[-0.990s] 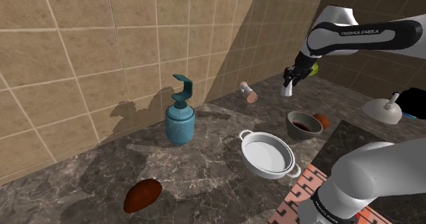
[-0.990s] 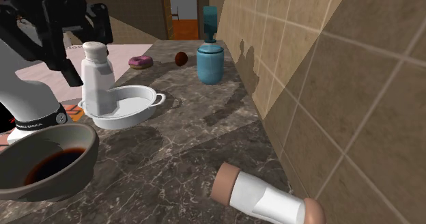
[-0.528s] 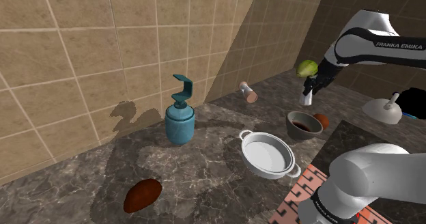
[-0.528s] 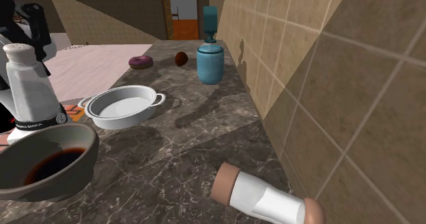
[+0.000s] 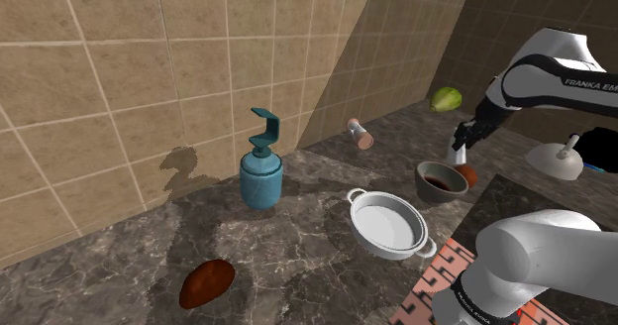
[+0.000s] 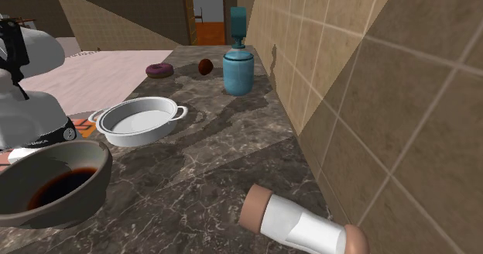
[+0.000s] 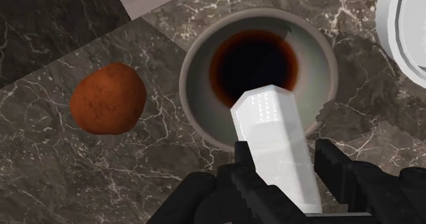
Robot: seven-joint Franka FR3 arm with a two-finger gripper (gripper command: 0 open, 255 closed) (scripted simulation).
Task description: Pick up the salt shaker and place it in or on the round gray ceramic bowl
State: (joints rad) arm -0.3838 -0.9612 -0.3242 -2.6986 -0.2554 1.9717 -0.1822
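1. Dark marbled counter point(image 7: 61, 188) is seen beneath the white salt shaker point(image 7: 273, 141), which is held over the gray bowl point(image 7: 194, 100) (dark inside).
2. It is pinched by the tool point(image 7: 285, 166) across its faceted sides.
3. It is judged light, rigid and slick; a mid-body hold is advised.
4. A brown round thing point(image 7: 108, 98) lies beside the bowl.

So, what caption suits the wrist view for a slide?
Black gripper clasps a white salt shaker over the gray bowl; a round brown item lies beside the bowl.
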